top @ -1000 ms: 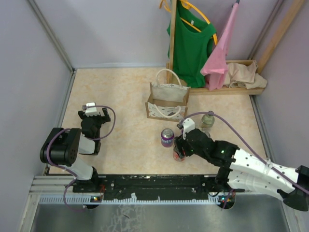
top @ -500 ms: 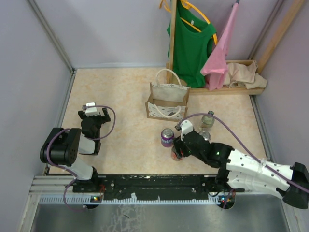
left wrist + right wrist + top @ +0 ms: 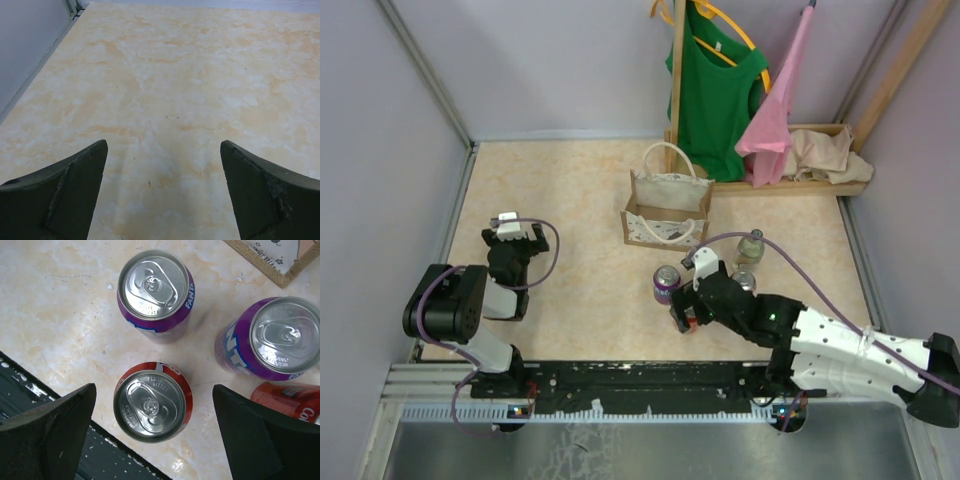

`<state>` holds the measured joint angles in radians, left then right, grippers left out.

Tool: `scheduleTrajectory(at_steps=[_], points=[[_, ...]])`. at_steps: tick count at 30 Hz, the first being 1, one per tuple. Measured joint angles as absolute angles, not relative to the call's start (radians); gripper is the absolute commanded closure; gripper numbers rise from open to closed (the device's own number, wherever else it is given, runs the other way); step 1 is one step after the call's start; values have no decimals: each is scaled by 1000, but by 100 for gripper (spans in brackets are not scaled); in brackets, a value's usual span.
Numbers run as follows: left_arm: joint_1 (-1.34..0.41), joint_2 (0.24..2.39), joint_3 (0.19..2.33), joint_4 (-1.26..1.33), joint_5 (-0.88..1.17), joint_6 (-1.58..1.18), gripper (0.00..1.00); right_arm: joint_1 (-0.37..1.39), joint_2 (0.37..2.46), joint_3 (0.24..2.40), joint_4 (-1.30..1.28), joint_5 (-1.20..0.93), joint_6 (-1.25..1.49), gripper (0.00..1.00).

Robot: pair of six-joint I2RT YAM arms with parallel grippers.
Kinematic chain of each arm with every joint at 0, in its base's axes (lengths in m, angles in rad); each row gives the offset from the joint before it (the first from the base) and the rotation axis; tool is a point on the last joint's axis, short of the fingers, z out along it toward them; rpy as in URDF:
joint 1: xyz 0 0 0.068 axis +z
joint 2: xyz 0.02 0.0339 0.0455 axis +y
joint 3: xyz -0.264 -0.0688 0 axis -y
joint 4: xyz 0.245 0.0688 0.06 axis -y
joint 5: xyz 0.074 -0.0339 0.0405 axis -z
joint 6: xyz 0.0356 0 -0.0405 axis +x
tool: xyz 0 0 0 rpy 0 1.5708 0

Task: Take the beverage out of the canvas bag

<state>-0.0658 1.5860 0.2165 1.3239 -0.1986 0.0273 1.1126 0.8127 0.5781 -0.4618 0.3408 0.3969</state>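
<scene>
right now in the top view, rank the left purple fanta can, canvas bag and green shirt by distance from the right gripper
1. left purple Fanta can, just beyond the right gripper, slightly left
2. canvas bag, mid-table, farther back
3. green shirt, hanging at the back

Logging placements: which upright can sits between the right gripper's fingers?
The red can: it stands centred inside the open right gripper, while the two purple Fanta cans stand past its fingertips.
</scene>
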Motion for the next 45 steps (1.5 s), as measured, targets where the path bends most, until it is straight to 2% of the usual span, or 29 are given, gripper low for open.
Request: scheduleTrajectory(at_steps=[7,13,16,21,32,35,40,45], points=[[-66,1586,216,1324,-199,27,0,1113,817,722,-535,449,394,1],[-66,1586,216,1324,-199,27,0,1082,817,887,-542,654,345,1],[-66,1586,216,1324,-199,27,0,932,838,946,-526,669,321,1],[-66,1586,216,1324,-199,27,0,571,917,997,-462,599,303,1],[-66,1586,216,1324,-199,27,0,-155,1179,1088,-319,248,368,1],[-66,1586,216,1324,-199,27,0,-229,1213,1086,-315,184,384,1],[-66,1586,216,1324,-199,27,0,-229,1169,1031,-269,78,379,1],[-66,1586,216,1324,-199,27,0,-229,1090,981,-283,60,348,1]])
